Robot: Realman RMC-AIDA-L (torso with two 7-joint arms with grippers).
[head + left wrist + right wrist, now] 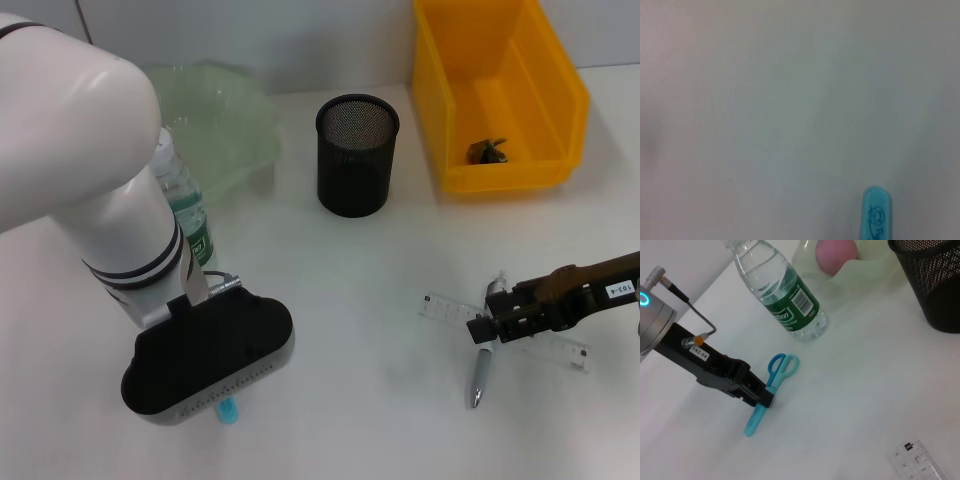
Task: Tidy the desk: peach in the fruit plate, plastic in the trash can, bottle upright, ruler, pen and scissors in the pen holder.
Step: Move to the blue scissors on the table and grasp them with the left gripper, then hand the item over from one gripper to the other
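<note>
We see the left gripper [765,396] at seven o'clock on the surface [380,300], jaws closed on the scissors [771,385] — beside the upright bottle [785,295]. The right gripper [480,328] at four o'clock sits over the pen [481,370] and ruler [440,305]; its jaws are open. The peach [836,255] lies in the fruit plate [225,120], at eleven o'clock.

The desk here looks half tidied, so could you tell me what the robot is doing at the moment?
Both arms are at work. The left gripper is down on the blue scissors beside the upright bottle. The right gripper is over the pen and ruler. The peach sits in the fruit plate, and the pen holder shows nothing inside yet.
</note>
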